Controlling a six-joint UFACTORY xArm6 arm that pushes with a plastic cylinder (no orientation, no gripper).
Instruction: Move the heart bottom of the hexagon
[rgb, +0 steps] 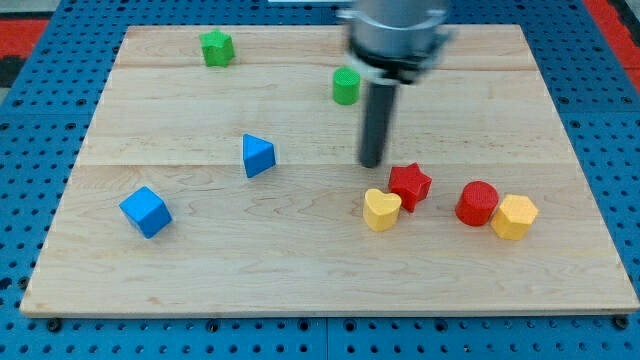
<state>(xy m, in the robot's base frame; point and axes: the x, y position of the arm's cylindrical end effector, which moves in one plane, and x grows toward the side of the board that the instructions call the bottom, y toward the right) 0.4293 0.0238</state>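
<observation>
No claw is showing, only my tip, standing just beyond the yellow heart; pushing rightward is risking dragging the touching red star along.

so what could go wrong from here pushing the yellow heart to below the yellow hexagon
1. The red star touches the yellow heart, and my tip sits just above both, so a push may drag the star along.
2. The red cylinder rests against the yellow hexagon and lies across the heart's path; it could shove the hexagon.
3. The hexagon is near the board's right edge.
</observation>
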